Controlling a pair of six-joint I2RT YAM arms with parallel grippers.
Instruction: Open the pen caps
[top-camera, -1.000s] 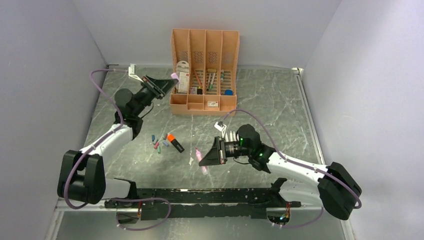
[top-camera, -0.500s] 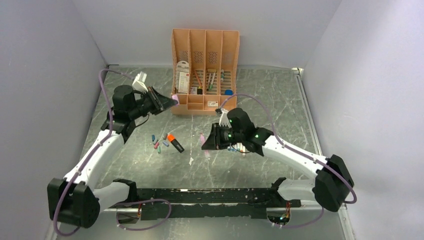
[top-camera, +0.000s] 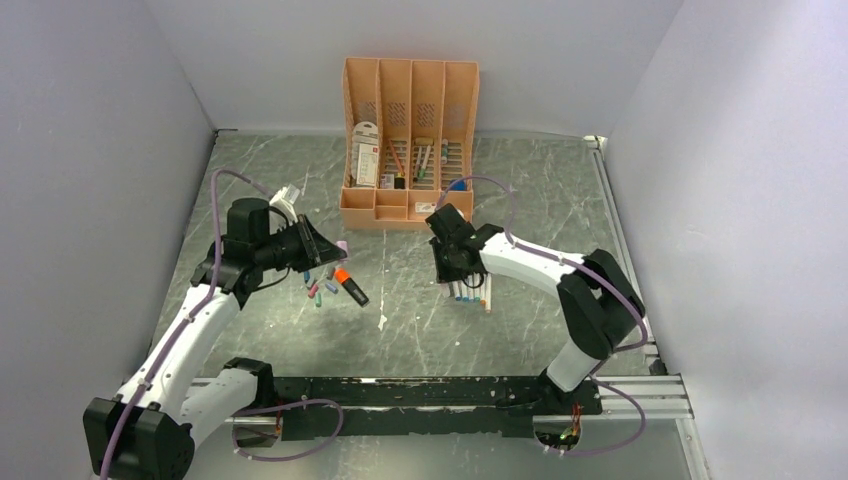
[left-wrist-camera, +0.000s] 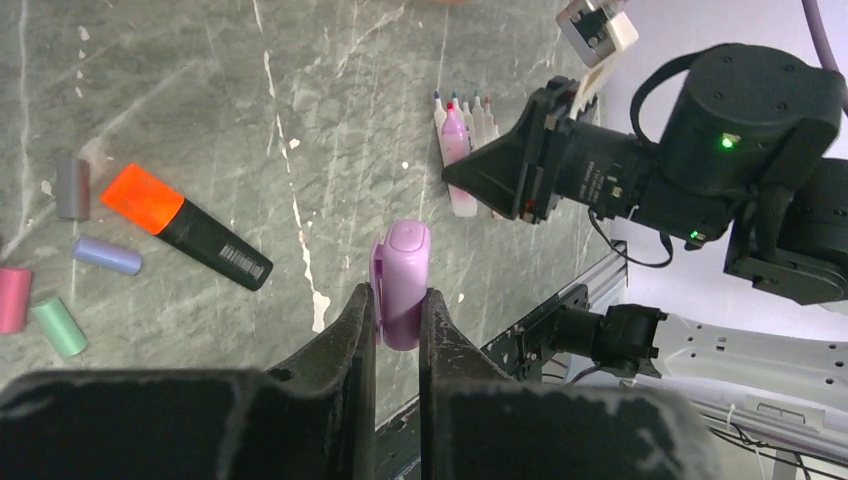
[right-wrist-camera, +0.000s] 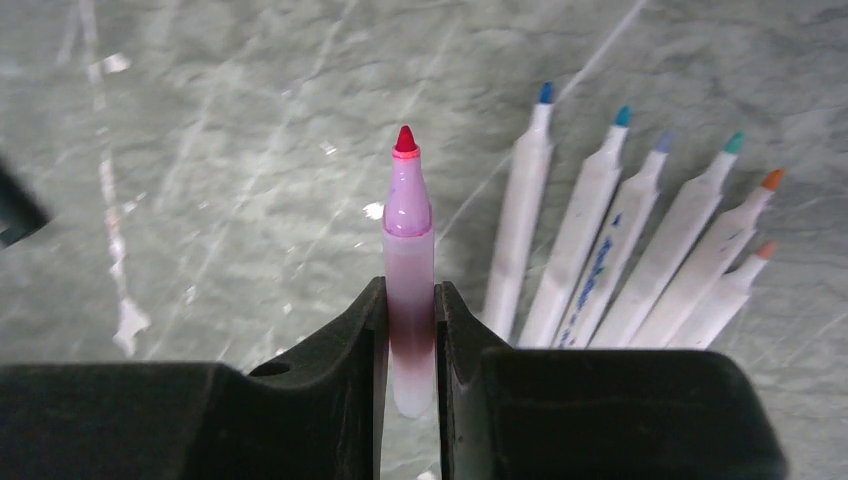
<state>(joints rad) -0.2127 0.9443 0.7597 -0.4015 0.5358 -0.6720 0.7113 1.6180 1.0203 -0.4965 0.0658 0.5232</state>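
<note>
Veined grey-green stone surface carries a slatted peach organizer at the rear. Clamped in the right hand is a smooth pink marker, its conical red tip bare. The left hand pinches a rounded lilac cap. Short cylindrical caps lie beside the orange highlighter.

This is a robotics lab test cell. Plain pale walls box in a grey marble-patterned desk on three sides. Two white-and-black robot arms are bolted to a black rail at 6 o'clock. The only furnishings are a peach organizer at 12 o'clock, loose pen caps and markers.
</note>
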